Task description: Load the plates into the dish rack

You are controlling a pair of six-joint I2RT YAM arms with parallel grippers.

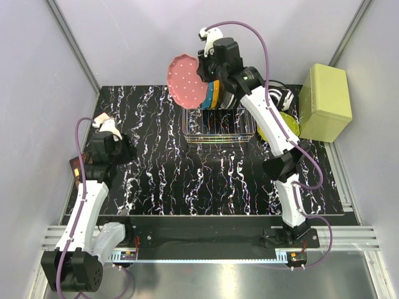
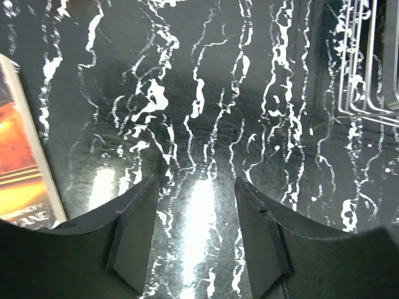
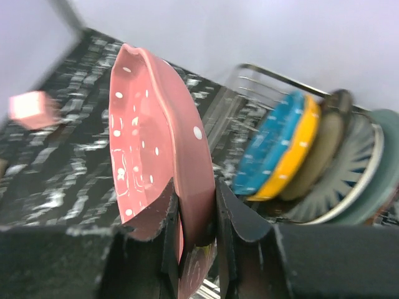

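At the left, the left arm [image 1: 87, 205] is seen bent low over the black, white-veined counter [image 1: 162, 180], with its wrist turned toward the middle. The left jaws are spread apart with only bare counter showing between them, well apart from every plate. Near them, at the counter's left edge, an orange-printed flat box [image 2: 19, 168] is seen. Further right, the round pink scalloped-edge plastic plate with small white dots [image 3: 146, 143] is held on edge in the air near the left end of the rectangular silver wire dish rack [image 1: 218, 131], which is set at the counter's far side. The plate's rim is pinched between the right jaws, one finger on each face. The right arm [image 1: 274, 124] is stretched up and forward from its base, with the elbow raised. In the rack, a blue dotted plate [image 3: 271, 146] and an orange dotted plate [image 3: 296, 156] are stood upright side by side, followed by plain grey and dark plates [image 3: 349, 174]. A yellow-green plate [image 1: 278, 131] is partly hidden beneath the right arm, between the rack and a yellow-green box [image 1: 324, 103].
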